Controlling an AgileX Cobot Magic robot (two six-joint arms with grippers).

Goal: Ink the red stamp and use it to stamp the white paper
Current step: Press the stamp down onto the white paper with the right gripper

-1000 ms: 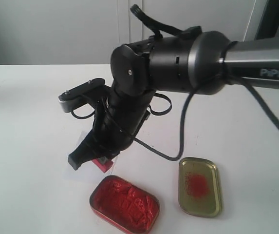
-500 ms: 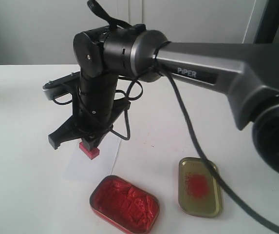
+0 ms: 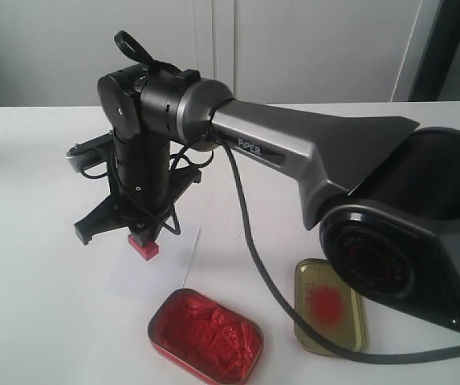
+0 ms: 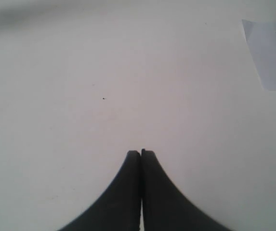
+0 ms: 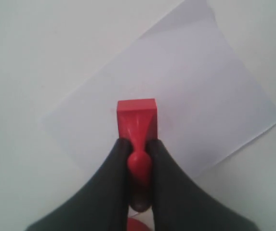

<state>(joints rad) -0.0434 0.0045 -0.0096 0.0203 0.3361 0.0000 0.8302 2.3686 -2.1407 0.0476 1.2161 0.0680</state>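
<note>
Right gripper (image 5: pixel 138 144) is clamping the red stamp (image 5: pixel 136 113) by its handle, holding it upright over the white paper (image 5: pixel 190 82); inking seems done, pressing is looking left to do.

You're looking at red stamp (image 5: pixel 136 118): solid red, block and handle alike, no pattern. White paper (image 5: pixel 200 91): plain white; you may catch faint pinkish tinge near middle, but view too washed out to be sure. Ink tin (image 3: pixel 172 354): dark red wall, lumpy bright red paste. Lid (image 3: pixel 350 321): dull gold, red smear at centre. Right gripper (image 5: pixel 138 142), left gripper (image 4: pixel 140 153): matte black. Arm (image 3: pixel 294 148): black and grey, pale lettering. Table (image 3: pixel 37 305): white.
</note>
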